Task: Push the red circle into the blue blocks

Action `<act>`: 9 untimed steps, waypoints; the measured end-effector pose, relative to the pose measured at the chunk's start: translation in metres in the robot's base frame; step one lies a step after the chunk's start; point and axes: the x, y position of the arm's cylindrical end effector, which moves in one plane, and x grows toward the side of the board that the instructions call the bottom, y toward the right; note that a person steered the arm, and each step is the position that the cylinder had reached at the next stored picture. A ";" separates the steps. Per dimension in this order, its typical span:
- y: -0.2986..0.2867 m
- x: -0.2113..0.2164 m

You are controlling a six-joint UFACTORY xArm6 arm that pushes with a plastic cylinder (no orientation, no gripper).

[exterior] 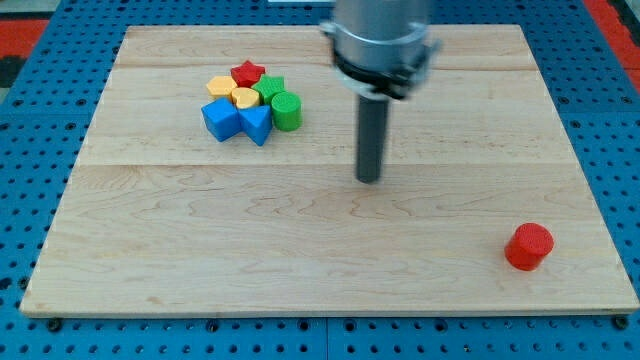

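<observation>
Camera view shows a pale wooden table point(330, 250) on a blue perforated base point(30, 150). There is no pincer on this arm, so no released or clenched state can be told; the arm ends in a straight dark rod, and my tip point(369, 180) rests near the middle of the table, slightly toward the top edge.

The red circle point(528, 246) stands alone near the table's bottom right corner, well apart from my tip and from every other block.

The remaining blocks sit bunched together near the top left part of the table, well to the left of my tip. At the bottom of this cluster are the two blue blocks: a blue cube-like block point(220, 119) on the left and a blue triangular block point(256, 124) just beside it on the right, the two touching. Above them lie a yellow block point(222, 86) and a second yellow block point(245, 97), close together. A red star point(247, 72) sits at the top of the bunch. A green block point(270, 89) and a green cylinder point(286, 110) form the right side of the cluster, the cylinder just beside the blue triangular block.
</observation>
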 end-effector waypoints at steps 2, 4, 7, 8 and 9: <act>0.200 0.069; 0.180 0.120; 0.088 0.096; 0.149 0.092; 0.108 0.068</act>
